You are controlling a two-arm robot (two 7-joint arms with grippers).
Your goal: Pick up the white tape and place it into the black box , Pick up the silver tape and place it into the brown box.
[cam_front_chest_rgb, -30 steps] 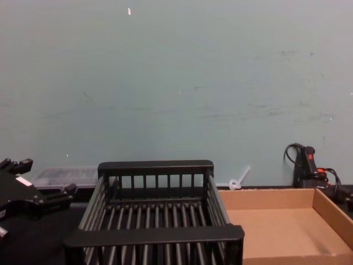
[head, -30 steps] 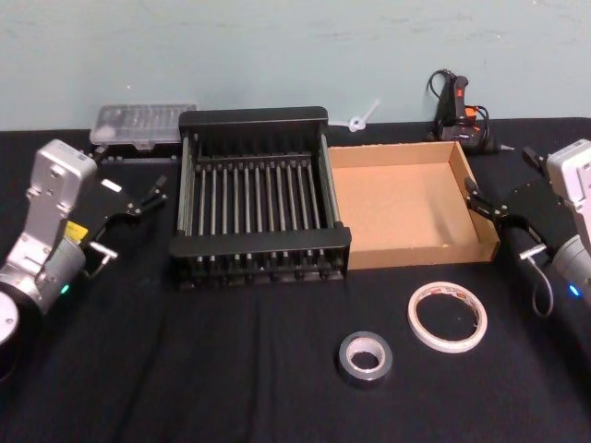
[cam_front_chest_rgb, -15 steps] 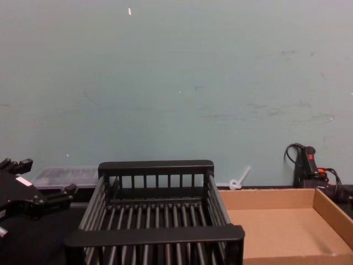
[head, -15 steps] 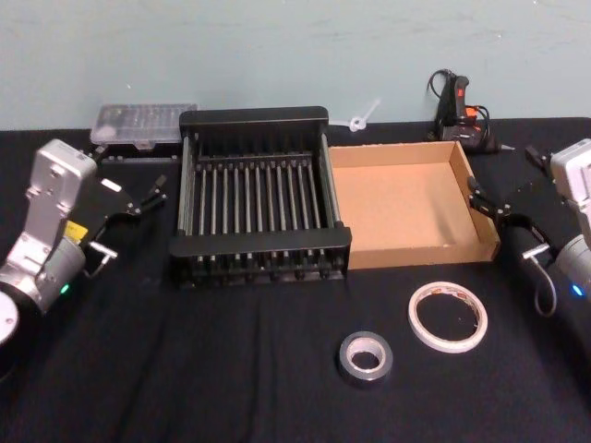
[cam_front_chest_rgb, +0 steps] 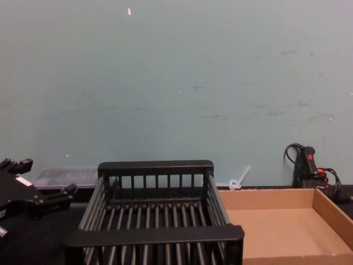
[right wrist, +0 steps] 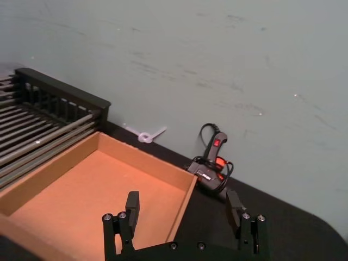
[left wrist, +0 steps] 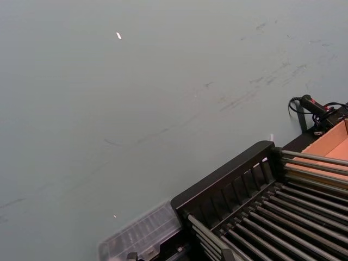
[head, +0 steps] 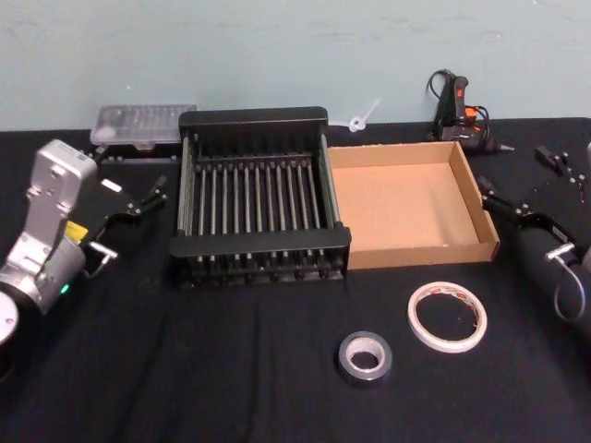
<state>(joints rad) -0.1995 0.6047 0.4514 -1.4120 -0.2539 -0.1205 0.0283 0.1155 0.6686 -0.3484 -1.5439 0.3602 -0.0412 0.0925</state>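
The white tape lies flat on the black cloth at the front right. The silver tape lies to its left, nearer the front edge. Behind them the black box and the brown box stand side by side, both with nothing inside. My left gripper hovers open to the left of the black box, and it appears in the chest view as well. Just past the brown box's right wall, my right gripper is open, its fingers spread wide above that wall.
A clear plastic case sits behind the black box's left corner. A black and red glue gun with its cable stands behind the brown box, and a small white plastic piece lies by the wall. Open cloth surrounds the two tapes.
My right arm has drawn back to the right, away from the brown box's wall. The left arm, both tapes and both boxes have stayed put.
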